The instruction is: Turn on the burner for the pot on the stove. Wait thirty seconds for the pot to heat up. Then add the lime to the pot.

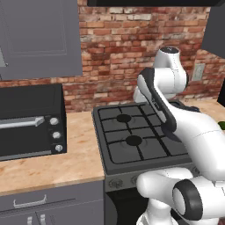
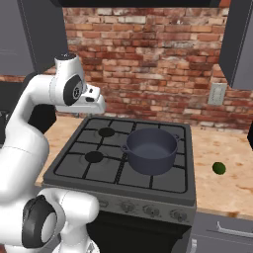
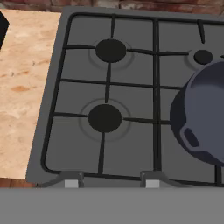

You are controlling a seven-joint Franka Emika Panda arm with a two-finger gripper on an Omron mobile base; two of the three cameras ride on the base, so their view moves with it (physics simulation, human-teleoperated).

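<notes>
The dark blue-grey pot [image 2: 149, 148] stands on the right side of the stove [image 2: 74, 165], toward the front; in the hand view the pot [image 3: 205, 118] fills the right edge. The small green lime [image 2: 219, 168] lies on the wooden counter to the right of the stove. My gripper [image 3: 111, 181] hovers above the left half of the stove [image 3: 131, 74], pointing down at its two bare left burners. The two fingertips [image 3: 72, 181] stand apart with nothing between them. From the right base camera my white hand [image 2: 93, 102] hangs over the stove's back left corner.
A row of knobs [image 2: 148, 210] runs along the stove's front panel. A black countertop oven [image 1: 30, 123] with a silver handle sits on the counter left of the stove [image 1: 114, 132]. A brick wall with an outlet [image 2: 216, 94] closes the back.
</notes>
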